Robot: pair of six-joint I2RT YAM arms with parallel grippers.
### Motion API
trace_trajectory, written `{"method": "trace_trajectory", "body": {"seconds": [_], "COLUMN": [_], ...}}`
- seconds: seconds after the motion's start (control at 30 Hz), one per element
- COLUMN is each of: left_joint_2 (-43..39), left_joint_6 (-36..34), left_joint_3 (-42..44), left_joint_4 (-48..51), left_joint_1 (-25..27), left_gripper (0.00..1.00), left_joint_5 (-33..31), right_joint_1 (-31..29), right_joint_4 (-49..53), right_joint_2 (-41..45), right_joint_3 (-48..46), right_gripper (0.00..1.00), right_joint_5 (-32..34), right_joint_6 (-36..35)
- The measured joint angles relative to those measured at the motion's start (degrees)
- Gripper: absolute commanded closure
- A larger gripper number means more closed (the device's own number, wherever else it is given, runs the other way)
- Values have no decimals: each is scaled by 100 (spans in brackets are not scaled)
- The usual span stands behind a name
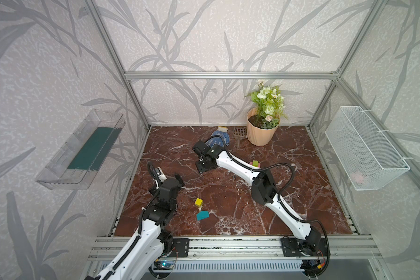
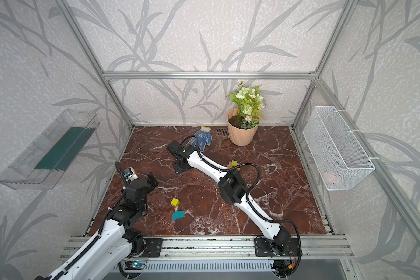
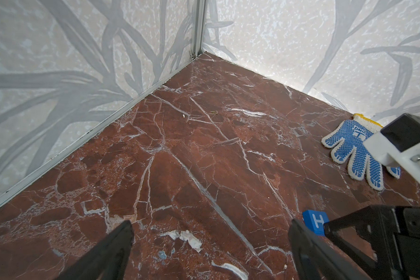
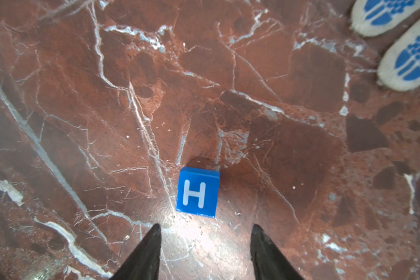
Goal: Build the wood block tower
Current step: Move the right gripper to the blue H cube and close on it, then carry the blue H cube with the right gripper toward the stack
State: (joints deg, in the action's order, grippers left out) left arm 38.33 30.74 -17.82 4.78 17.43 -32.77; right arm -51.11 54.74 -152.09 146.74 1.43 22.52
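While the right jaws are hovering parted and empty above the bench point(image 4: 83, 121), the blue "H" cube point(image 4: 197, 192) is sitting flat just ahead of their tips, centred between them, slightly skewed, white letter facing up, near the glove point(image 4: 409, 60). The left jaws are gaping wide, empty, farther away.

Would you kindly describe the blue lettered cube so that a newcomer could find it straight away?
Start at the peach flowerpot at the back of the marble table, then find the blue-dotted glove near it. Just off the glove's tips, a blue cube sits on bare marble in front of the open right gripper; its white H sets it apart from the blue glove.
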Motion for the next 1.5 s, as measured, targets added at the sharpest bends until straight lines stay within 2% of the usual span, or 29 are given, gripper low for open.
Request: {"method": "trace_trajectory", "body": {"seconds": [0.7,0.97,1.5], "left_joint_2": [37,33,-24], "left_joint_6": [-4,-4,-7], "left_joint_3": [0,0,11], "left_joint_4": [-9,-9,-11], "left_joint_1": [0,0,-4], "left_gripper": [2,2,2], "left_joint_5": [142,155,184], "right_joint_1": [-13,-22,-192], "right_joint_4": [-109,-457,-470], "right_joint_2": [-538,-662,-723], "right_joint_3": [428,516,555], "right_gripper": [41,45,64], "right_joint_5": [7,256,774], "right_joint_6": [-118,-140,22]}}
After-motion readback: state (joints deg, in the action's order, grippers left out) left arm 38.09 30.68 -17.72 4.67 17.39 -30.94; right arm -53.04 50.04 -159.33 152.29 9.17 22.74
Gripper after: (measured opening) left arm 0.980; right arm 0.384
